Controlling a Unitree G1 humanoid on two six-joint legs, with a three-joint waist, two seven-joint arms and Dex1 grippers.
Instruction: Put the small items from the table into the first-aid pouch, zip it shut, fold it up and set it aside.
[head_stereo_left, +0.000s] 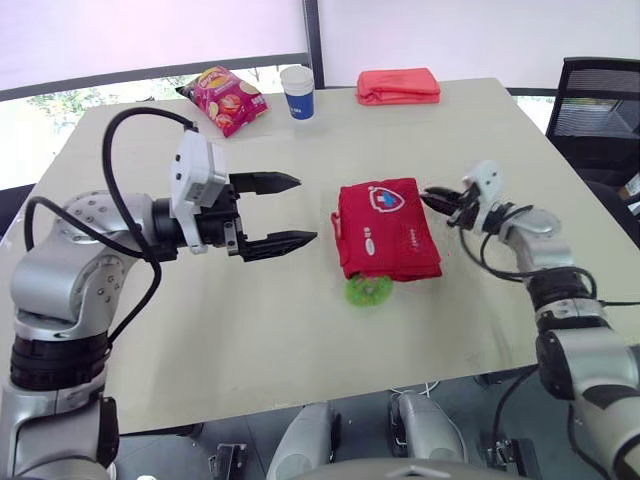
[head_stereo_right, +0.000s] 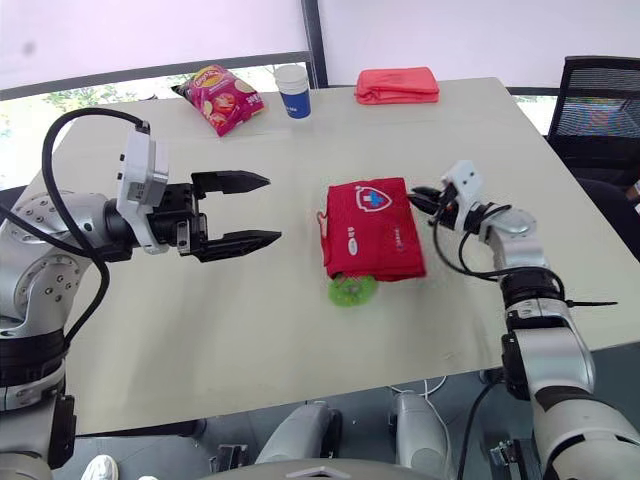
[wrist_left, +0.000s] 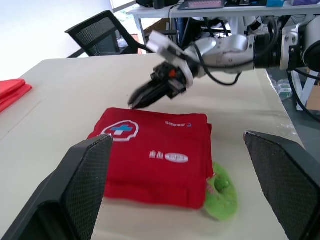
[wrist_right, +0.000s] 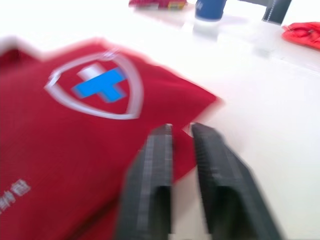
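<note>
- My left end effector (head_stereo_left: 305, 210) is hovering above the worktop (head_stereo_left: 250, 320), to the left of the red first-aid pouch (head_stereo_left: 385, 228) and apart from it. It is released, with its two black fingers spread wide, gripping nothing and pointing toward the pouch.
- My right end effector (head_stereo_left: 428, 195) is reaching in from the right and meeting the pouch at its far right corner.
- In the right wrist view its fingers (wrist_right: 155, 170) are clenching almost together, leaving a narrow slit. Their tips are sitting right at the pouch's edge, and I cannot tell whether they are pinching any of the fabric.
- The pouch is lying flat near the middle of the worktop with the white shield and blue cross facing up. It is looking closed, so its contents are staying hidden from me.
- A small green thing (head_stereo_left: 368, 290) is poking out at the pouch's near edge. I cannot tell whether it is tucked inside or just lying underneath.
- Along the far side of the worktop, a pink snack bag (head_stereo_left: 224, 98) is lying on the left.
- A blue-and-white paper cup (head_stereo_left: 297, 92) is standing upright just beside the bag, and I cannot see into it.
- A folded red bundle (head_stereo_left: 398, 86) is resting further right, well apart from the pouch.
- A black chair (head_stereo_left: 600, 110) is standing off the far right corner.
</note>
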